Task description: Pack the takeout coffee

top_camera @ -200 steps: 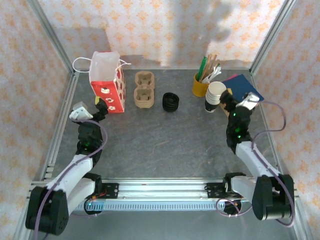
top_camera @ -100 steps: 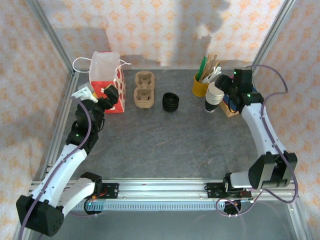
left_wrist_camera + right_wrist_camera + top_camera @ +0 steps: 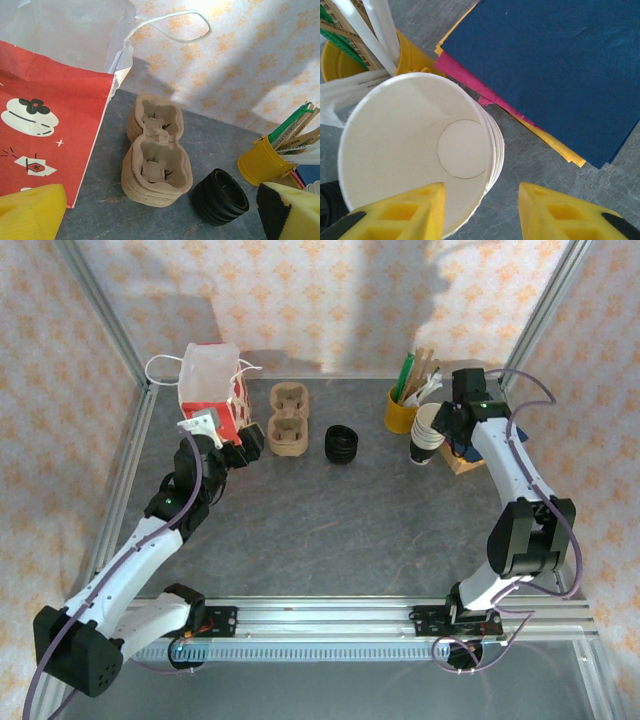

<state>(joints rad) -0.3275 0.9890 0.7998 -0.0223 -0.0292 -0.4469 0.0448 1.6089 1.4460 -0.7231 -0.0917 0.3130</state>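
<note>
Looks onto stacked pulp cup carriers just beside a red paper bag, black lids and yellow cup rightward.

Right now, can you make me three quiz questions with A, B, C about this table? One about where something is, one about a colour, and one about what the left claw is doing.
1. Where is the stack of black lids?
A. inside the red bag
B. between the cardboard cup carrier and the yellow cup
C. on the napkins

2. What colour is the top napkin?
A. green
B. white
C. dark blue

3. How is the left gripper?
A. open, holding nothing
B. shut on a lid
C. shut on the bag's handle

Answers:
1 B, the lids stand between those two in the top view.
2 C, the right wrist view shows it dark blue.
3 A, its yellow fingers stand far apart in the left wrist view and grip nothing.
</note>
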